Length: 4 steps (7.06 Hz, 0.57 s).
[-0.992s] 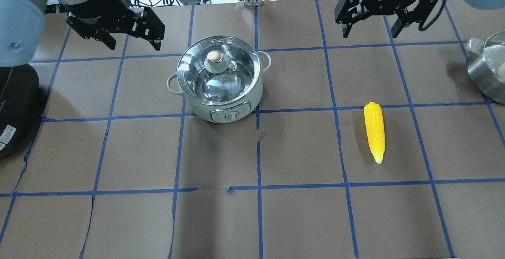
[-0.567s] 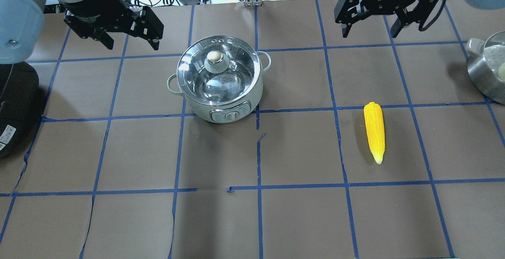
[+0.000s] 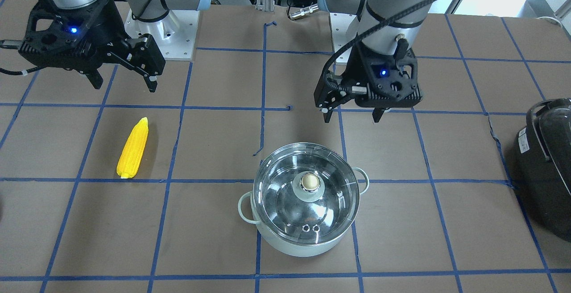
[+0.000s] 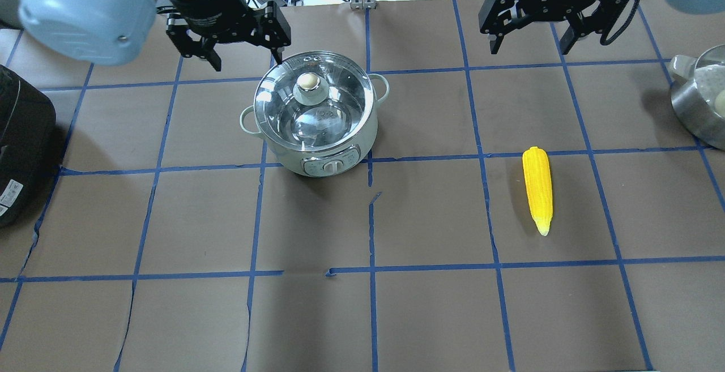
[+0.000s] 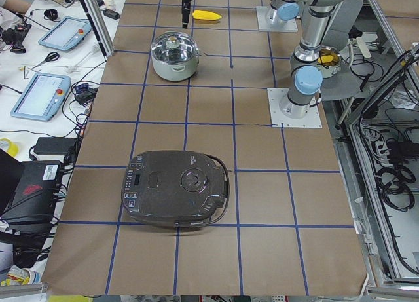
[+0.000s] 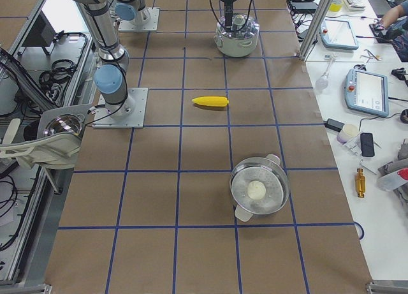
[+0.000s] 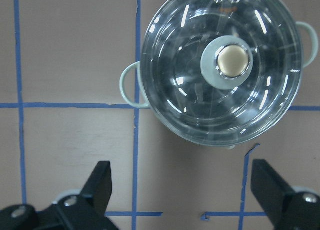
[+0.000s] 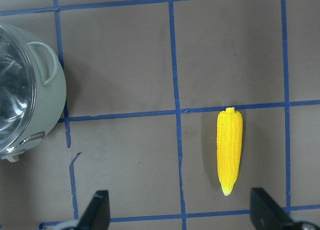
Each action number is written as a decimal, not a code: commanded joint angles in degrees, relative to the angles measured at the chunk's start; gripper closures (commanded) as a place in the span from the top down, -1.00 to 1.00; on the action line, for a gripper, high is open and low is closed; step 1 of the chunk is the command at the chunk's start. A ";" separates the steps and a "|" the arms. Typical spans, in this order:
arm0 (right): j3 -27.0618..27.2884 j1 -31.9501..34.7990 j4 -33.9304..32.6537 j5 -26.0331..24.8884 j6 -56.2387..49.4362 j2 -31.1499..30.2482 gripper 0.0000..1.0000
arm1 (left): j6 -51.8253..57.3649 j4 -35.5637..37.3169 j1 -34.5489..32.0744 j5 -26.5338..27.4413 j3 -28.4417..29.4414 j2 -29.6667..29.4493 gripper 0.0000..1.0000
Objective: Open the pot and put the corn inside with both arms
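A: Where is the round mint-green pot (image 4: 288,155)?
B: It stands on the brown desk (image 4: 430,315) with its glass lid (image 4: 338,97) on. The left claw (image 4: 247,58) hangs near it, spread wide and touching nothing. From its wrist, the pot lies ahead of the fingers.
A: And the yellow toy corn cob (image 4: 537,188)?
B: It lies flat, well apart, toward the robot's right. The right claw (image 4: 529,43) hangs above, also spread, empty.

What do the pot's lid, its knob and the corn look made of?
Lid: looks like clear glass, see-through with sharp glints.
Knob: cream-beige cap, looks like smooth plastic or wood, on a pale base.
Corn: probably matte yellow plastic or rubber, moulded kernel rows.
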 commanded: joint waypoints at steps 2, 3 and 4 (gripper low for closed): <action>0.00 -0.05 0.00 -0.16 0.00 0.02 1.00 | -6.37 7.93 -3.28 -0.26 2.27 -10.26 1.00; 0.09 -0.05 0.09 -0.16 0.00 0.02 1.00 | -5.59 8.74 -3.64 0.08 2.27 -12.37 1.00; 0.09 -0.05 0.00 -0.16 0.00 0.02 1.00 | -4.63 10.32 -3.64 0.35 1.92 -13.87 1.00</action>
